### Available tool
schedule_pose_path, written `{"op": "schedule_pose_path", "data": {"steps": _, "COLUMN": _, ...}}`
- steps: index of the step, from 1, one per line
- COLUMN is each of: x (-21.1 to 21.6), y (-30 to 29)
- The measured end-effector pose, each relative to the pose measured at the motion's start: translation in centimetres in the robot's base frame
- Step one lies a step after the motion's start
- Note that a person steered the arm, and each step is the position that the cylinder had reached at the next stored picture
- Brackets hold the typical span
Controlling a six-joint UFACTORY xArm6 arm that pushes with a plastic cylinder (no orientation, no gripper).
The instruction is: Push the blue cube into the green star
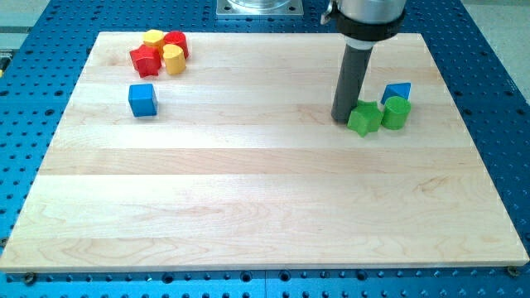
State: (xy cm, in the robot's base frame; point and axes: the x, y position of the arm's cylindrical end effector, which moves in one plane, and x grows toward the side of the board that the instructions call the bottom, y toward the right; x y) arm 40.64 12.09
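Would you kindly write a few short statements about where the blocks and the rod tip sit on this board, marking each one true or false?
1. My tip sits just to the view's left of the green star. True.
2. The blue cube touches the green star. False: it lies far off toward the view's left.
3. A green cylinder stands beside the green star. True.
4. The red and yellow blocks cluster at the view's bottom right. False: they sit at the top left.
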Motion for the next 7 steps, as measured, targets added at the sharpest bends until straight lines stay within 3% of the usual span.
{"op": "schedule_pose_path", "data": {"steps": 1, "x": 1.1, "y": -0.6}}
{"op": "schedule_pose_path", "data": {"steps": 2, "x": 1.5, "y": -12.1}}
{"op": "schedule_pose_path", "data": {"steps": 4, "x": 6.2, "y": -37.8}}
{"op": "schedule_pose_path", "data": {"steps": 5, "x": 4.6, "y": -41.5}}
{"op": "schedule_pose_path", "data": {"steps": 7, "x": -2.4, "y": -35.5}}
